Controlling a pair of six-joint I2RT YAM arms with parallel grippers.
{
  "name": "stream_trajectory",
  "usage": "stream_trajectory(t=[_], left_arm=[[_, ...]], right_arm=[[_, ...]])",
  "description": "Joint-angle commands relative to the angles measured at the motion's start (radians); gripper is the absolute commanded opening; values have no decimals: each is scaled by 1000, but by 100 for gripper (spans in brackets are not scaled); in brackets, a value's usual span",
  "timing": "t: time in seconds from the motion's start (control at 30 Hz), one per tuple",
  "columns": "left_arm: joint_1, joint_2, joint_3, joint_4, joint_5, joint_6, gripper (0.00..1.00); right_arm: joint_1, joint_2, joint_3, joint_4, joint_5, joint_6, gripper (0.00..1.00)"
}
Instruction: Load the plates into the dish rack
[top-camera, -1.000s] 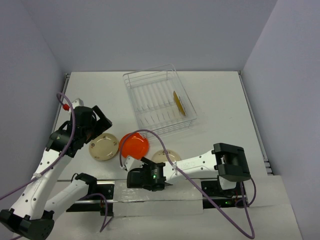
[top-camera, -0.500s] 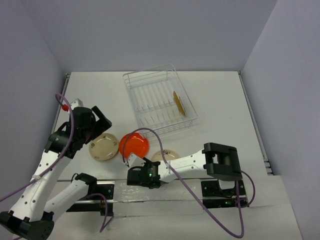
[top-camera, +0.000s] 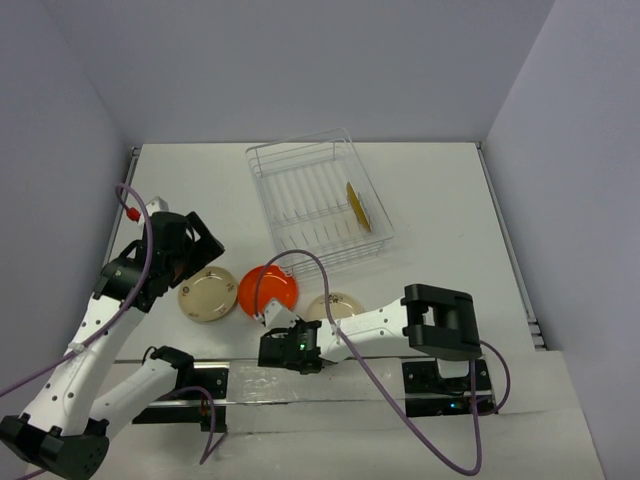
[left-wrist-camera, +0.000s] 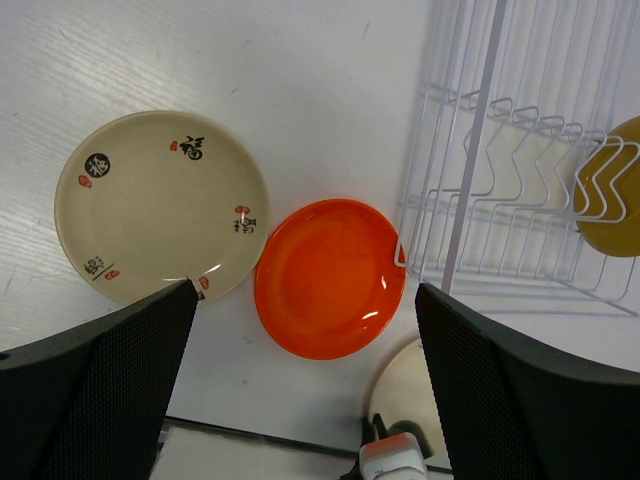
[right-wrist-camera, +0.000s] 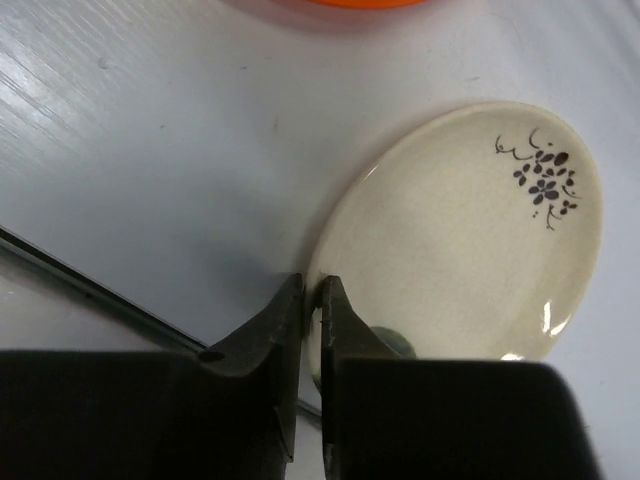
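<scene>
My right gripper (right-wrist-camera: 312, 290) is shut on the near-left rim of a cream plate with a dark flower sprig (right-wrist-camera: 470, 240), one finger on each side of the edge; the plate lies near the table's front edge (top-camera: 335, 305). An orange-red plate (top-camera: 267, 288) lies just left of it, and a cream plate with dark characters (left-wrist-camera: 160, 205) lies further left. My left gripper (left-wrist-camera: 305, 290) hangs open above these two, holding nothing. In the wire dish rack (top-camera: 320, 200), a mustard-yellow plate (top-camera: 357, 207) stands on edge at the right end.
The rack's near wire wall (left-wrist-camera: 455, 220) almost touches the orange-red plate (left-wrist-camera: 330, 278). A metal rail (top-camera: 230, 370) runs along the table's front edge just behind my right gripper (top-camera: 306, 325). White walls close in the table at the back and sides.
My right gripper's jaws have closed from wide apart onto the flower plate's rim, and that arm has shifted slightly left. The left arm and the other plates have stayed put.
</scene>
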Motion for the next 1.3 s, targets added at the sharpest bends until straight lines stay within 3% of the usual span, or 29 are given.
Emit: stream_trajectory(t=[0.0, 0.03, 0.4, 0.7, 0.83, 0.93, 1.1, 1.27], left_arm=[[5, -1, 55, -14, -20, -7, 99], [5, -3, 56, -13, -20, -7, 99], [5, -28, 79, 15, 4, 40, 99], [5, -18, 92, 43, 9, 52, 99], [5, -3, 104, 62, 14, 62, 99], [5, 4, 112, 63, 8, 64, 99], [5, 23, 130, 49, -16, 68, 99], [5, 33, 143, 47, -13, 69, 99]], right_arm=[[-4, 9, -24, 6, -16, 36, 4], [-2, -10, -23, 5, -16, 38, 0], [5, -345, 84, -141, 13, 8, 0], [-61, -599, 162, -63, -349, -146, 0], [-249, -688, 182, 37, -628, -195, 0], [-397, -704, 244, 78, -702, -246, 0], [-669, -640, 375, 78, -884, -314, 0], [-830, -490, 523, 37, -988, -365, 0]])
